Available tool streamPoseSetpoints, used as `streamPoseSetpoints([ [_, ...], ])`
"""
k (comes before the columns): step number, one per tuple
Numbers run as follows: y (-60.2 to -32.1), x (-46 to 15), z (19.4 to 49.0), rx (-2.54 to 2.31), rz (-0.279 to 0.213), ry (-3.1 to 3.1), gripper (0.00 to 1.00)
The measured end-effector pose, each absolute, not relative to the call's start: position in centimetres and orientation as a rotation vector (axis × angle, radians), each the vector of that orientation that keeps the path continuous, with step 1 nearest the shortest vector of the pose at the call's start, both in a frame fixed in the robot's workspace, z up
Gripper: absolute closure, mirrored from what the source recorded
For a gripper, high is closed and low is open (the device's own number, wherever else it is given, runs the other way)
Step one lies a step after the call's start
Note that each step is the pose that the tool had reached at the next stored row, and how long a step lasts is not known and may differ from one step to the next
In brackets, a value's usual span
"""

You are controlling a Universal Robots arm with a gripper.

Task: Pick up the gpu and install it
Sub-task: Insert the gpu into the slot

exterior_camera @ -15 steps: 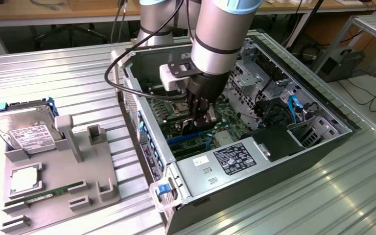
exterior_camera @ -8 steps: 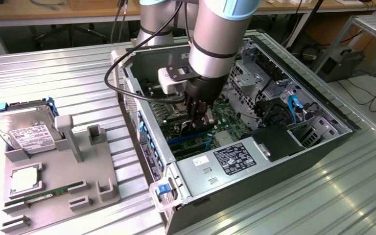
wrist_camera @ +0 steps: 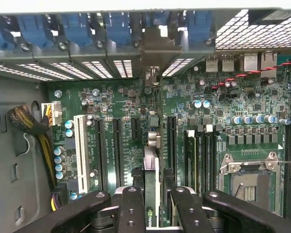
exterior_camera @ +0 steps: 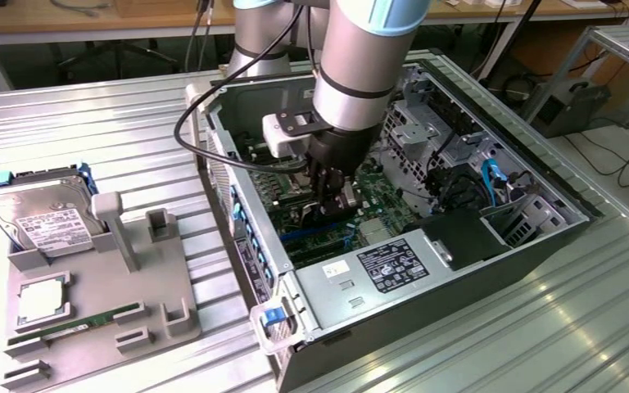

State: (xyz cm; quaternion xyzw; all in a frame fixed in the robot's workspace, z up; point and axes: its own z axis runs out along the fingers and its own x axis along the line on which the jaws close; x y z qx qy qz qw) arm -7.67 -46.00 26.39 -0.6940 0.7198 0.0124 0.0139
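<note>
Holding gpu (wrist_camera: 152, 187) edge-on, gripper (wrist_camera: 153, 206) clamped on it | loc: inside PC case (exterior_camera: 533, 246), just above motherboard (wrist_camera: 223, 104) slots | risk: edge misses slot (wrist_camera: 170, 141), card tilts, bracket jams.

Inside the open computer case (exterior_camera: 292, 282), the gripper (wrist_camera: 153, 201) holding the gpu (wrist_camera: 152, 170) edge-on has bare motherboard (wrist_camera: 111, 97) slots on either side, hemmed by the power supply (exterior_camera: 386, 266), drive cage (exterior_camera: 418, 131) and blue-clipped rear wall (wrist_camera: 87, 29).
</note>
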Motion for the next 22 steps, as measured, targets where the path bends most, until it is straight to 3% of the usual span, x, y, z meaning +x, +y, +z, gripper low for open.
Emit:
streamPoseSetpoints([
  [22,-45.77,-7.85,25.76,-2.165,0.042,2.238,0.74],
])
